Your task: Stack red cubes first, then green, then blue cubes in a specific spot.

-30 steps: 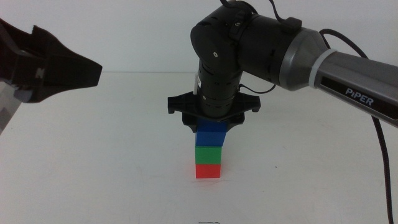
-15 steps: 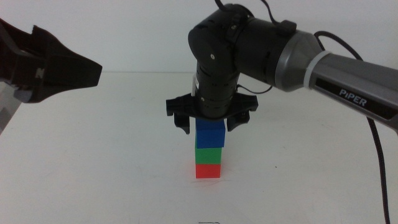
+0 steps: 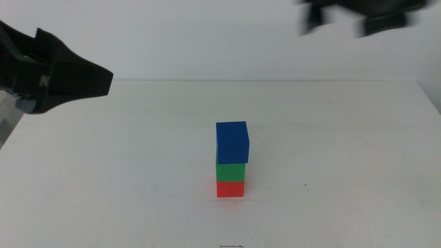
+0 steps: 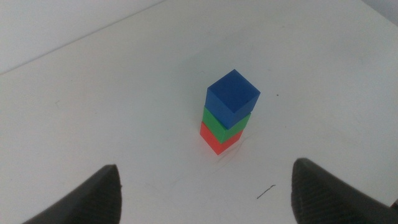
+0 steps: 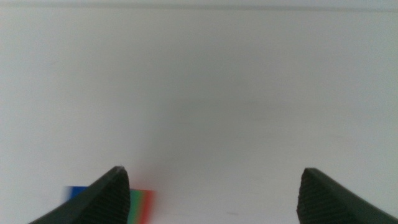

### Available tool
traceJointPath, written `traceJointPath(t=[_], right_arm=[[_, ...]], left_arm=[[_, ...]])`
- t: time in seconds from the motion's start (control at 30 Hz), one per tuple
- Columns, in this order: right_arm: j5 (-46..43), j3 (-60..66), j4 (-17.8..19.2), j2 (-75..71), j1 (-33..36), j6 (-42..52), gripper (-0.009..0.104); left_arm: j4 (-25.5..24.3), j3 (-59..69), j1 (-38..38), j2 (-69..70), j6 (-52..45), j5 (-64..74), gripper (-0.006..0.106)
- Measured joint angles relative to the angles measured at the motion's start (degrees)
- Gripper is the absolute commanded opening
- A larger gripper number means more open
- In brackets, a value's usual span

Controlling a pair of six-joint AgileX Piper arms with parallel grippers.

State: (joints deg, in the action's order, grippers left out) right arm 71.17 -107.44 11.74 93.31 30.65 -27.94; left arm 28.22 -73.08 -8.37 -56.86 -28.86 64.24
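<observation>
In the middle view we see the right gripper (image 3: 358,17) only as a dark blur cut off by the top edge. The left gripper (image 3: 52,72) is cut by the left edge. In the right wrist view the stack is blurred and cropped: slivers of blue cube (image 5: 76,191), green cube (image 5: 138,205) and red cube (image 5: 148,205).

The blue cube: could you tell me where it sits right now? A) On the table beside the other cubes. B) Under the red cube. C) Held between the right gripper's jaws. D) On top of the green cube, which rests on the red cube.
D: the blue cube tops the green cube, which sits on the red cube, and no gripper touches the stack.
</observation>
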Motion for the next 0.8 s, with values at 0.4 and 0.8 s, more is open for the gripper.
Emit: traceJointPath(t=[0.4,0.8], right_arm=[[-18.18,33.03,-5.14,-34.67,-27.54,15.86,0.077],[-20.78,38.47,-10.04,-37.73,-30.35,20.34,0.077]], left_arm=[[0.0,0.0,0.0,0.0,0.0,0.0,0.094],[0.0,0.0,0.0,0.0,0.0,0.0,0.094]])
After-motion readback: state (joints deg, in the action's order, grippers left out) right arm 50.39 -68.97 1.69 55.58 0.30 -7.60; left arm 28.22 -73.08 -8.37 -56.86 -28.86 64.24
